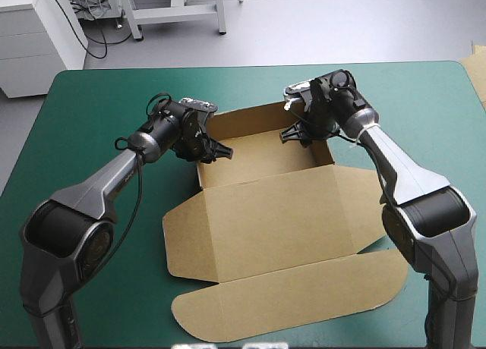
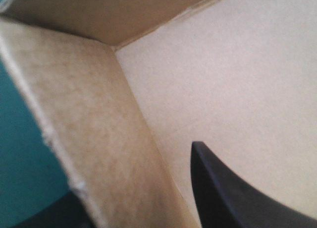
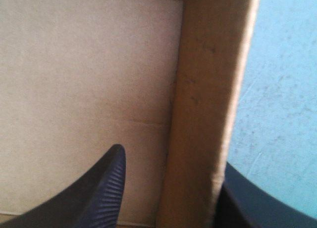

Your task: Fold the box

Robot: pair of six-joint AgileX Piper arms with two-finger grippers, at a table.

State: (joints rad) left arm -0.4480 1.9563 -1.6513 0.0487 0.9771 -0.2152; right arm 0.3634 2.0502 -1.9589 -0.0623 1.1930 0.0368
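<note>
In the middle of the teal-green worktop lies the brown box, and we judge it a good part folded. Toward the far edge its tray stands with the far and side walls raised, while the lid lies flat toward the near edge, its rounded flaps spread. What seems left to us is securing the side walls; whether they are tucked yet we cannot tell. The left pincer straddles the tray's left wall with its fingers parted, one black finger inside over the tray floor and the other outside over the worktop. The wall stands between them, and we see no firm clamp. The right pincer does likewise at the right wall, parted: its inner finger stands a little off the board, the outer one just against it.
</note>
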